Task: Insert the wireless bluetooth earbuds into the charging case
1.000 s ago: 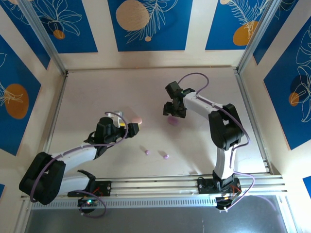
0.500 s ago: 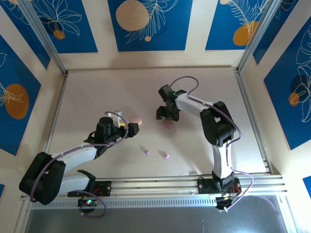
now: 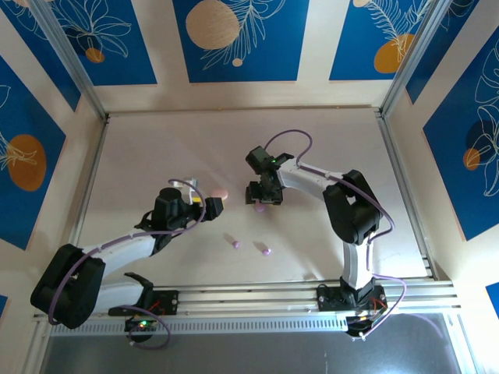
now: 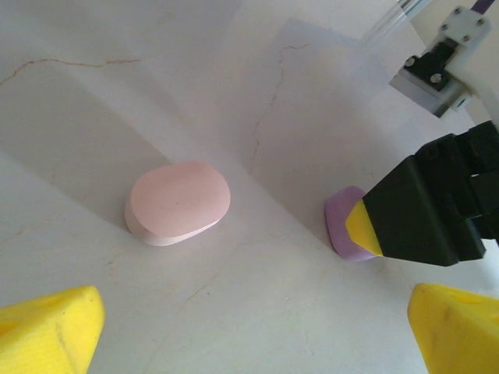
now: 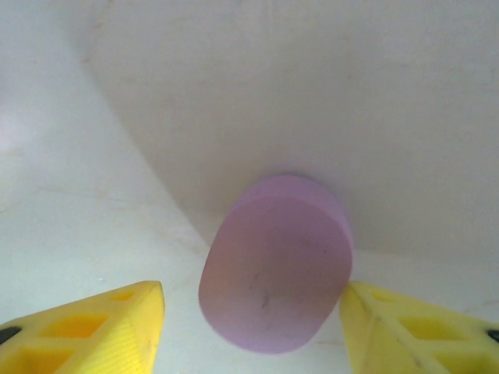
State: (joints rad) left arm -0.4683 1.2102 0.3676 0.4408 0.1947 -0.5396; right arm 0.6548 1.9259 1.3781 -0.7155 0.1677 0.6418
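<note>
Purple earbuds (image 3: pixel 235 244) (tiny, loose), pink case (image 4: pixel 178 201) closed

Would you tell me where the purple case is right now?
The purple case sits between the right gripper's open jaws in the wrist view; from above, right of the pink case.

Overhead camera looks down on the pale table (image 3: pixel 156 148); both wrist cameras sit low, close, sharing the oval lilac plastic case (image 4: pixel 340 223)
</note>
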